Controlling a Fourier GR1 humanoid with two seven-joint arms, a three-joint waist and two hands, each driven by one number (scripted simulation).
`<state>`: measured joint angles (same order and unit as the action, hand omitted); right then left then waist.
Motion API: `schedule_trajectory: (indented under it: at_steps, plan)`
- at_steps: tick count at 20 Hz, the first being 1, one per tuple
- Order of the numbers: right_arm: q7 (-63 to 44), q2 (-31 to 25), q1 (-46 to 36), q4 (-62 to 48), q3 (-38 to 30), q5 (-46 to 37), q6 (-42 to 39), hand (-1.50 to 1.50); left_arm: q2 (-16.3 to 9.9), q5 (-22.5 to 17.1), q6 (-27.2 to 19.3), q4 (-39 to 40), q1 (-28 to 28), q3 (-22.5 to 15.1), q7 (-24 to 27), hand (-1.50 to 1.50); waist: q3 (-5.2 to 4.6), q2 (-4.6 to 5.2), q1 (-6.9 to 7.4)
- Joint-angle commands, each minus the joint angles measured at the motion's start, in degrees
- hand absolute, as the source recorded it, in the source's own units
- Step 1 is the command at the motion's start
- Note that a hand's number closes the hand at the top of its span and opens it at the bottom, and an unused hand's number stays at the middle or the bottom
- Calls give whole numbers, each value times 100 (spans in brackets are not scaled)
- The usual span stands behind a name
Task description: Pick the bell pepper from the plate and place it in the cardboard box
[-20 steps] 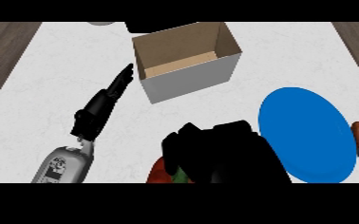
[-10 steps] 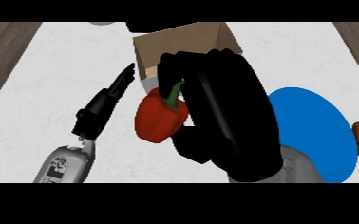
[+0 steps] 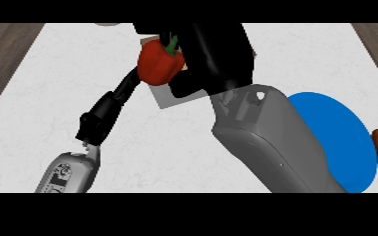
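We hold the glossy red bell pepper [image 3: 159,64] curled in our black right hand [image 3: 210,55], apparently over the mostly hidden brown cardboard box [image 3: 171,98]; the blue round plate [image 3: 336,140] lies right.

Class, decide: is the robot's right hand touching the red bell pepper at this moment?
Touching. The head view shows the right hand curled round the bell pepper, with the black hand pressed directly against its side, no gap visible.

White, faintly marbled counter top [image 3: 66,105], with a strip of brown wood-grain surface [image 3: 16,45] along its far-left edge. A small brown object [image 3: 374,139] shows at the right border, too cropped to identify; a pale grey rounded object [image 3: 107,24] sits at the counter's far edge.
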<state>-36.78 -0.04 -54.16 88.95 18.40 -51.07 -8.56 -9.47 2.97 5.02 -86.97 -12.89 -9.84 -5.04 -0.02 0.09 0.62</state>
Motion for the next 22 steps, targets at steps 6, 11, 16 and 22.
schedule_trajectory:
  at_steps: [6,11,16,22]
  plan:
    - [971,3,-464,-2130,-223,-345,790,150,64,104,52,-330,78,14,-214,0,1,4,25]
    - [1107,4,-539,-3234,47,105,1313,150,50,72,247,110,-68,113,113,0,-1,24,61]
    - [1061,4,-636,-3888,-379,1187,1615,-150,129,132,205,-15,125,22,169,0,0,44,151]
    - [2396,3,-393,-4548,-565,1754,2358,-150,109,100,213,-101,-20,198,-51,0,4,32,79]
